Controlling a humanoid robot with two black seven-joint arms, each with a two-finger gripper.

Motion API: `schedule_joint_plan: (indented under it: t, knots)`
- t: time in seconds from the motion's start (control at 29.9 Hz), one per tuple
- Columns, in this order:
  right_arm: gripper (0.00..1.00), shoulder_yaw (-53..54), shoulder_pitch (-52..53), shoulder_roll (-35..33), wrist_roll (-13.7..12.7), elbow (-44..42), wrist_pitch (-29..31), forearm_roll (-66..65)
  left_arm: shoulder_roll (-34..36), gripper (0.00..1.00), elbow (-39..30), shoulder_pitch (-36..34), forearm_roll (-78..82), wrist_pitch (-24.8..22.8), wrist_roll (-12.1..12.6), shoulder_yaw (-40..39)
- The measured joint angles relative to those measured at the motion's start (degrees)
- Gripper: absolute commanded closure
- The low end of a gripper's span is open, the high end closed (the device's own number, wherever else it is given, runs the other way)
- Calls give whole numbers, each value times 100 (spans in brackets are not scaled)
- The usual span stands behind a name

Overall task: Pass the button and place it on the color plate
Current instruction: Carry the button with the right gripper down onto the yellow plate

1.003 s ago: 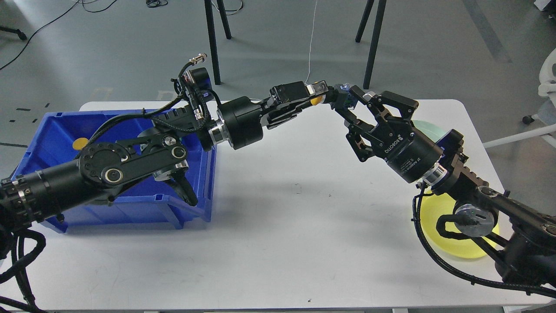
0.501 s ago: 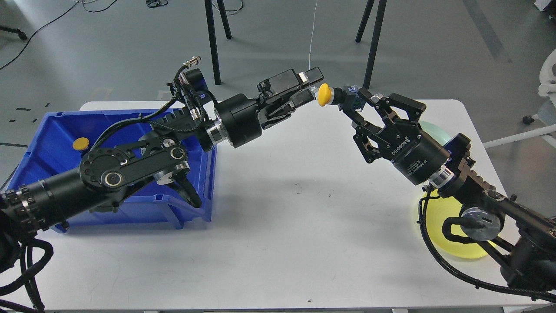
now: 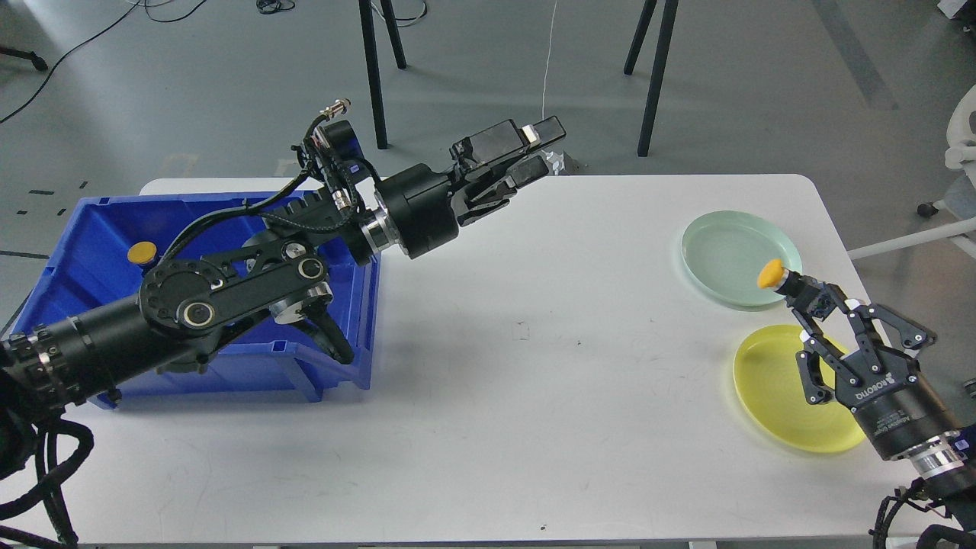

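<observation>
The handover is done: the right gripper [image 3: 802,293], jaws clamped on the yellow button [image 3: 772,273], has swung to the frame's right edge between the green plate [image 3: 724,248] and yellow plate [image 3: 770,389], while the left gripper [image 3: 543,149] hangs upper-centre, jaws apart and empty.

Lab or test room: bare grey floor [image 3: 762,99], loose cables [image 3: 91,30], black stand legs [image 3: 374,69] at far side, plain white table [image 3: 534,366], blue parts bin [image 3: 91,229] left.

My right gripper [image 3: 810,299] grips the yellow button [image 3: 772,274] over the green plate [image 3: 732,252]; my left gripper [image 3: 543,149] hangs parted.
</observation>
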Motion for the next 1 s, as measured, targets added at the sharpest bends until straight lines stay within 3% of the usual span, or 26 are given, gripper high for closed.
schedule_joint_plan:
  t: [0.2,0.7,1.0]
  knots:
    - [100,-86,-203,14,0,-375,0,679,0,16,0,0,0,0,0,-1]
    - [99,-964,153,53,0,-881,0,930,0,16,0,0,-4,0,0,-1]
    - [76,-1159,244,144,0,-909,0,931,0,16,-1,0,-4,0,0,-1]
